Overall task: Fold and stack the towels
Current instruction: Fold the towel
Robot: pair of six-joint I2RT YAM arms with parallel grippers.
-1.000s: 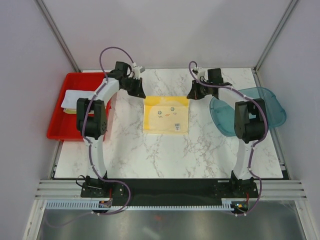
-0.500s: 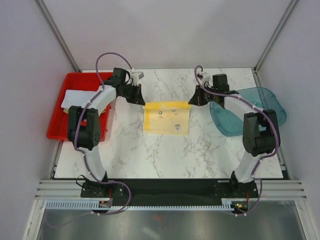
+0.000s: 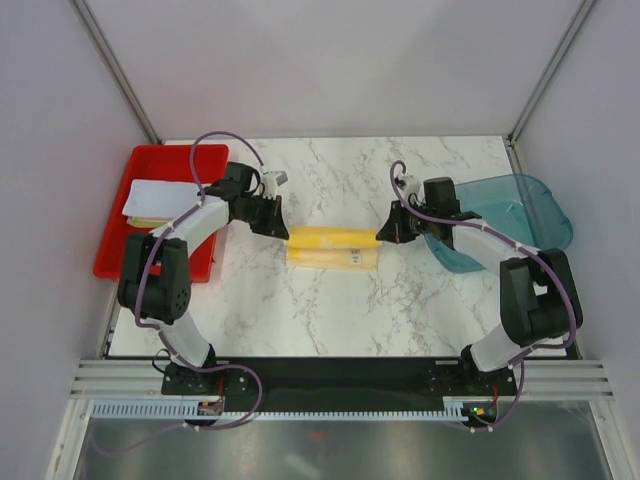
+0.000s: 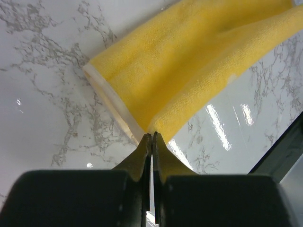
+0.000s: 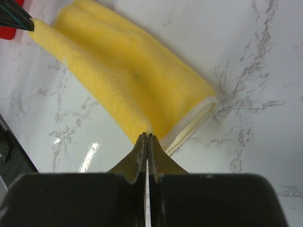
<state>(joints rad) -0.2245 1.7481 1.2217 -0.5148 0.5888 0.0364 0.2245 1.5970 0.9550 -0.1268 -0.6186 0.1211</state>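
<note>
A yellow towel [image 3: 333, 246] lies on the marble table as a narrow band, its top layer doubled over towards the near side. My left gripper [image 3: 284, 232] is shut on the towel's left corner [image 4: 189, 61], its fingertips [image 4: 151, 137] pinching the fold's edge. My right gripper [image 3: 381, 235] is shut on the right corner of the same towel [image 5: 128, 75], pinched at the tips [image 5: 147, 137]. A pale cream underside shows at both open ends. A white-grey towel [image 3: 158, 195] lies folded in the red tray over a yellowish one [image 3: 145, 220].
The red tray [image 3: 112, 258] stands at the left edge of the table. A translucent teal bin [image 3: 525, 205] sits at the right, just behind my right arm. Bare marble [image 3: 330, 310] stretches between the towel and the arm bases.
Both grippers have drawn the towel's far edge towards the near side. The towel went from a flat square to a narrow folded band.
</note>
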